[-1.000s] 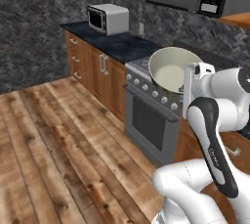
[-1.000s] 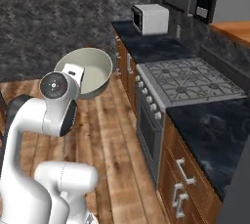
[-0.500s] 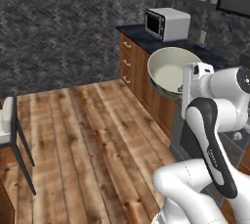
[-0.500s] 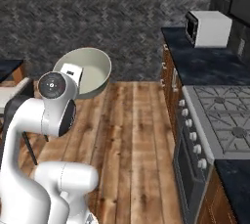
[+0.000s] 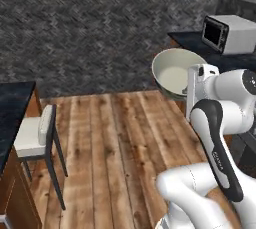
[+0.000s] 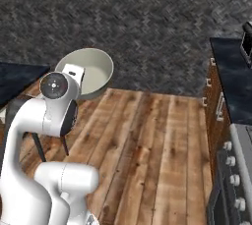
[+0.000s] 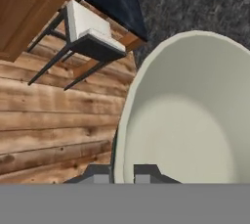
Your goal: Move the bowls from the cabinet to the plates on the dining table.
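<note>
The gripper (image 7: 122,174) pinches the rim of the bowl (image 5: 177,73) between narrow jaws — carried high on edge, clear of the chair (image 5: 37,135), in transit toward the dining table (image 5: 12,110).

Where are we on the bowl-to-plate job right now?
Done: one bowl is out of the cabinet. In hand: the gripper pinches its rim, carrying it tilted above the wood floor. Left: reaching the dark-topped table by the chair and setting the bowl on a plate; a plate is visible at the edge of the hand view.
</note>
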Robot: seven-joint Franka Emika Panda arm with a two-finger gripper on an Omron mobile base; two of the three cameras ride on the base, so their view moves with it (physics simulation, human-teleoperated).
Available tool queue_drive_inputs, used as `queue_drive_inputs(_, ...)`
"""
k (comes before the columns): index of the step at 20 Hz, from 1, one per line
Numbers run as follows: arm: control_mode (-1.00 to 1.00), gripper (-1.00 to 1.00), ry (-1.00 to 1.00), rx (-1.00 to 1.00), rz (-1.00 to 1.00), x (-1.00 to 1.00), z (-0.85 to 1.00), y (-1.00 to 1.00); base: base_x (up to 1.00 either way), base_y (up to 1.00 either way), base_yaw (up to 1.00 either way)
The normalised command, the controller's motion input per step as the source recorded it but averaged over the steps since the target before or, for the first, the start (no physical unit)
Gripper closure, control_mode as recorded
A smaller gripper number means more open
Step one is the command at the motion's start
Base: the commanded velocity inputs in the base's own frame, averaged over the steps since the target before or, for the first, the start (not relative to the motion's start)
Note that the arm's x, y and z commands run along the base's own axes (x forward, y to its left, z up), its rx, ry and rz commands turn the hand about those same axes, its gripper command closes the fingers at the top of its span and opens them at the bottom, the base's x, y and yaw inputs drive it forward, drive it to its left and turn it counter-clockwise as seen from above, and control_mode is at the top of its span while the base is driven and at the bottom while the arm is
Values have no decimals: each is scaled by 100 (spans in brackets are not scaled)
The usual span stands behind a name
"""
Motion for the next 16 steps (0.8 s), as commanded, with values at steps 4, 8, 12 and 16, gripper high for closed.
queue_drive_inputs(4, 100, 100, 0, 0, 0, 0, 0, 0, 36, 64, 51)
queue_drive_inputs(8, 100, 100, 0, 0, 0, 0, 0, 0, 14, 53, 53)
queue_drive_inputs(12, 100, 100, 0, 0, 0, 0, 0, 0, 17, 15, 49)
queue_drive_inputs(16, 100, 100, 0, 0, 0, 0, 0, 0, 12, -6, 46)
